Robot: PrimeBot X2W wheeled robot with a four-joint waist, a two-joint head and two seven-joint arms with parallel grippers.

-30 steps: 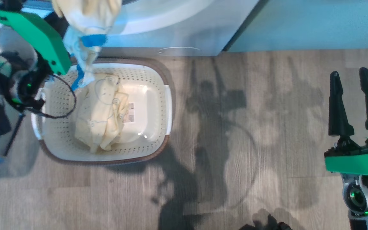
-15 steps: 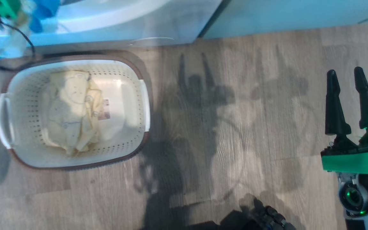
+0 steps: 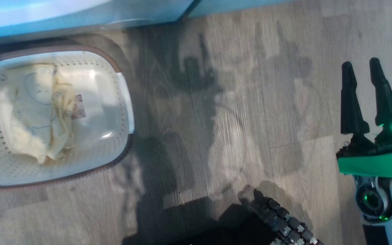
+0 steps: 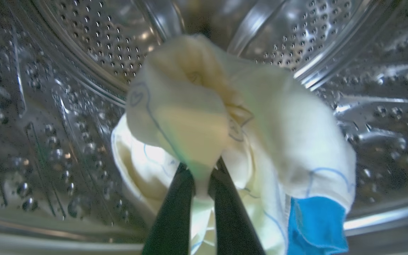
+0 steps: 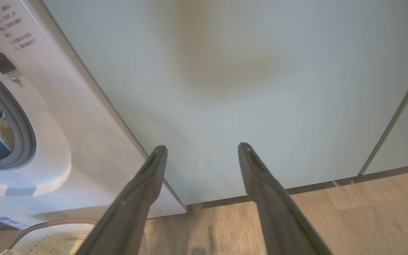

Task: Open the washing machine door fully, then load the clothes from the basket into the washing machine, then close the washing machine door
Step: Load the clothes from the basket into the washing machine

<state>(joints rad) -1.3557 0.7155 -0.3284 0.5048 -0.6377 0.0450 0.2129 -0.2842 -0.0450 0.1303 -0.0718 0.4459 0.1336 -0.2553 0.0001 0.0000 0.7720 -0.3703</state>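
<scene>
My left gripper [image 4: 202, 170] is shut on a pale yellow garment [image 4: 197, 117] with blue trim, held inside the washing machine's steel drum [image 4: 66, 71]. More of the clothes [image 3: 29, 112] lie in the cream basket [image 3: 97, 160] on the floor before the washing machine [image 3: 80, 17]. My right gripper [image 3: 361, 68] hangs open and empty far to the right, above the floor. In the right wrist view the right gripper [image 5: 203, 148] faces a pale cabinet panel, with the washing machine [image 5: 66, 117] and its grey gasket [image 5: 27, 124] at the left. The washing machine door is out of view.
Pale green cabinet panels [image 5: 243, 71] stand to the right of the washer. Grey wood floor [image 3: 233, 119] stretches between the basket and my right arm. My dark base with its rollers [image 3: 277, 217] shows at the bottom edge.
The head camera has swung, so the basket sits further left. The left arm, which held the garment above the basket a second ago, has left the head view. The right gripper stays open.
</scene>
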